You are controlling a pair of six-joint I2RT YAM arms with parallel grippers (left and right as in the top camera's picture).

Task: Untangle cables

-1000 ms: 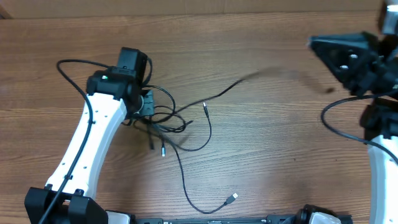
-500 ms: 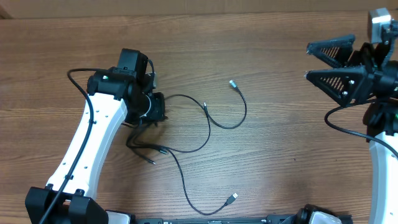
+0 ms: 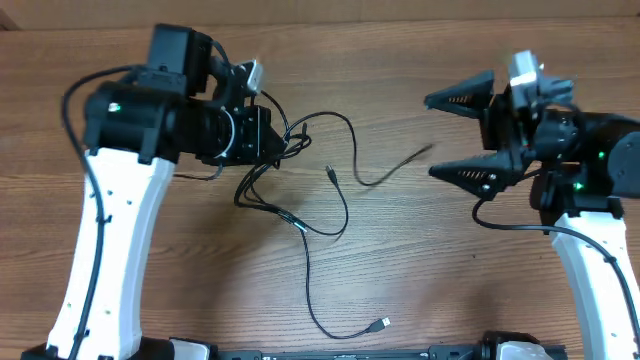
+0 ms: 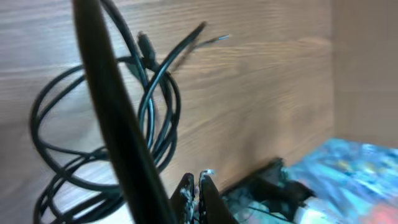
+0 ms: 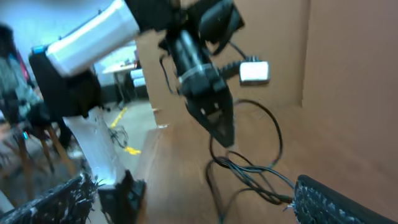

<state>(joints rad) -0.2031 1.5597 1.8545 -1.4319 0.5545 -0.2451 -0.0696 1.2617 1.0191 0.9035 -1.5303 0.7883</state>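
The cables (image 3: 300,222) are thin black cords bunched under my left gripper (image 3: 283,138), which is shut on the bundle. Loops spread to the right of it. One strand trails down to a silvery plug (image 3: 380,325) near the front edge, and another end (image 3: 425,152) lies blurred toward the right. In the left wrist view the shut fingertips (image 4: 204,186) sit below the coiled cables (image 4: 152,99). My right gripper (image 3: 430,136) stands wide open, facing left, just right of that loose end, holding nothing. The right wrist view shows the cables (image 5: 249,171) hanging from the left gripper (image 5: 221,134) between my own right gripper (image 5: 193,202) fingers.
The wooden table (image 3: 470,270) carries only the cords. Thick black arm cables hang beside the left arm (image 3: 100,250) and the right arm (image 3: 590,270). A brown wall (image 3: 400,12) runs along the far edge.
The left gripper carried the bundle away from the front and to the right. The right gripper opened wide and swung left toward the cables; the loose strand shifted on the table.
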